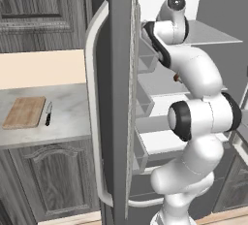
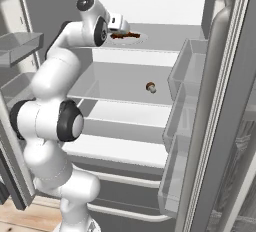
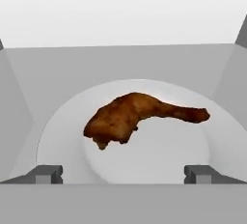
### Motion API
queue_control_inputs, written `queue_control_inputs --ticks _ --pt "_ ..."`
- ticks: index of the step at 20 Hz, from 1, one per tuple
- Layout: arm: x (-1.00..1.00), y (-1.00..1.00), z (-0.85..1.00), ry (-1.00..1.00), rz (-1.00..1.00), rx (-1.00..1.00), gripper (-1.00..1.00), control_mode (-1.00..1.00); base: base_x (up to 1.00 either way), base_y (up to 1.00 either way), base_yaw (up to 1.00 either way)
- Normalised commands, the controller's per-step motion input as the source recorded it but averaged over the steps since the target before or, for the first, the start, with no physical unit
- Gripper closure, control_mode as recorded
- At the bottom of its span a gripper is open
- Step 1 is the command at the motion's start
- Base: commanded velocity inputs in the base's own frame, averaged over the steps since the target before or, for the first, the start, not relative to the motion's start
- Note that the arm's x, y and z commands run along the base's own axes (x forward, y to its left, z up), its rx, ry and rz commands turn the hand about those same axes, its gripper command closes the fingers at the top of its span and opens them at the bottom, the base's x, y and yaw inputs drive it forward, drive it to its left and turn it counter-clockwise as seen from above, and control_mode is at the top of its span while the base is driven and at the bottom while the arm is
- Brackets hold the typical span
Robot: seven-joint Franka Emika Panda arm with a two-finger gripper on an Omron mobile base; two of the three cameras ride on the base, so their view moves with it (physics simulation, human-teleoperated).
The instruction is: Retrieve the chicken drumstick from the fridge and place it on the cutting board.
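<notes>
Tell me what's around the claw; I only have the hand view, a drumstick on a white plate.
Observer: The plate sits on the fridge's top shelf, with the claw reaching in from its left.
Operator: Anything else on the shelves?
Observer: A small brown-and-white item lies one shelf lower; I can't identify it.
Operator: Where's the cutting board?
Observer: The cutting board lies on the counter left of the open fridge door, with a black-handled knife beside it.

A rendered home kitchen: open fridge [image 1: 114, 98], grey wood-grain cabinets [image 1: 48, 180], counter [image 1: 68, 122] with cutting board [image 1: 24, 112] and knife [image 1: 48, 114]
</notes>
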Motion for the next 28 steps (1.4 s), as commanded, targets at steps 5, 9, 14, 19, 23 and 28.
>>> queue_control_inputs --ticks 5,9,14,19,23,28 --pt "0.51 -0.03 0.0 0.03 -0.06 0.0 -1.0 -1.0 0.0 0.0 0.0" --pt "0.61 -0.04 0.0 0.04 -0.06 0.0 -1.0 -1.0 0.0 0.0 0.0" --pt "0.43 0.0 0.0 0.08 -0.02 0.0 -1.0 -1.0 0.0 0.0 0.0" --pt "0.2 -0.03 -0.02 0.12 -0.01 0.0 -1.0 -1.0 0.0 0.0 0.0" --pt "0.02 -0.11 -0.3 0.09 -0.03 0.0 -1.0 -1.0 0.0 0.0 0.0" --pt "0.0 -0.05 -0.48 0.0 -0.01 0.0 -1.0 -1.0 0.0 0.0 0.0"
